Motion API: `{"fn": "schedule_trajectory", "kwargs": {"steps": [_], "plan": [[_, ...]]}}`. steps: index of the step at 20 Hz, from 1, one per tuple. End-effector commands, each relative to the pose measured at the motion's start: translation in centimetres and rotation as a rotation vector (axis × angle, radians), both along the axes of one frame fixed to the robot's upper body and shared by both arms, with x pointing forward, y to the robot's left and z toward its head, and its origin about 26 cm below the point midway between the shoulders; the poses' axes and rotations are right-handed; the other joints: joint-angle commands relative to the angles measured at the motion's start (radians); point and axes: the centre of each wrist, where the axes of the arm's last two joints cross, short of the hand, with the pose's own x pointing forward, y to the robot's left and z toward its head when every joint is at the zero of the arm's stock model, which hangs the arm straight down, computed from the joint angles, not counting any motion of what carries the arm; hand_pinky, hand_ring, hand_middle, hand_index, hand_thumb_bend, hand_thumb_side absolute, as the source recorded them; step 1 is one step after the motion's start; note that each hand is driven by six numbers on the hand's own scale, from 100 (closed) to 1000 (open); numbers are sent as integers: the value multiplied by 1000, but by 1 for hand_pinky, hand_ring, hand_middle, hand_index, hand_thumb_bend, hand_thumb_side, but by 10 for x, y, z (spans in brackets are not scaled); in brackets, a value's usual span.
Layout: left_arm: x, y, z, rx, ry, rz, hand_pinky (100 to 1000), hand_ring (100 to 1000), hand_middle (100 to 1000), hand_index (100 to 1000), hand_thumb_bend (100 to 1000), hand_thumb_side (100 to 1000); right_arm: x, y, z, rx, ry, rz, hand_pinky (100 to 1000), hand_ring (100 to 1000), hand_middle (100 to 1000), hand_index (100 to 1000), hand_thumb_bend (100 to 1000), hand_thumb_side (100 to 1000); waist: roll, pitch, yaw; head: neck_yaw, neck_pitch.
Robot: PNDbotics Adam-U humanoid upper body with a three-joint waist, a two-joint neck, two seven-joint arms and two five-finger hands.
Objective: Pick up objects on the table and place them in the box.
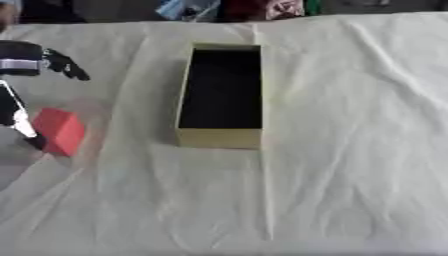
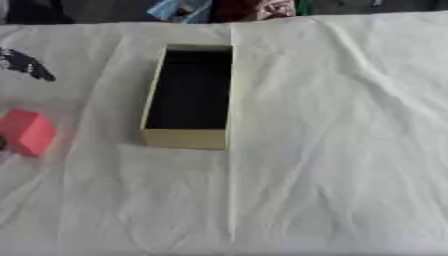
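A white cloth (image 2: 350, 150) covers the whole table, creased with long folds that run from the far edge toward the near edge and with smaller wrinkles at the near left. Beyond the far edge of the table lies a dark strip holding a light blue thing (image 1: 186, 8) and, just to its right, a red and pink patterned thing (image 1: 267, 8), both too blurred to make out.

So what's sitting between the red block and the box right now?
Nothing but bare white cloth lies between the red block and the box, plain in the left eye view.
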Motion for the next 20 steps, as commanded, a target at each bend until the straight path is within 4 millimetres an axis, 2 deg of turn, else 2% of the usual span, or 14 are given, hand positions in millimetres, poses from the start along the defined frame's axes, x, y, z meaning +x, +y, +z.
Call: {"fn": "schedule_trajectory", "kwargs": {"steps": [1, 6, 13, 20], "plan": [[-4, 10, 10, 150, 74, -90, 882, 869, 845, 941, 854, 152, -3, 0, 11, -22, -28, 5, 845, 811, 804, 809, 100, 407, 10, -16, -1, 6, -8], [-5, 16, 0, 183, 100, -60, 886, 880, 868, 943, 834, 100, -3, 0, 11, -18, -28, 6, 845, 810, 802, 809, 100, 405, 8, -14, -2, 5, -11], [-3, 21, -9, 201, 121, -9, 875, 860, 845, 913, 866, 203, -3, 0, 10, -13, -29, 2, 844, 806, 800, 804, 100, 403, 4, -11, -2, 8, -13], [-1, 20, -9, 192, 115, 53, 839, 819, 802, 881, 842, 269, -3, 0, 8, -9, -26, -4, 845, 805, 800, 804, 100, 403, 1, -8, 2, 9, -12]]}}
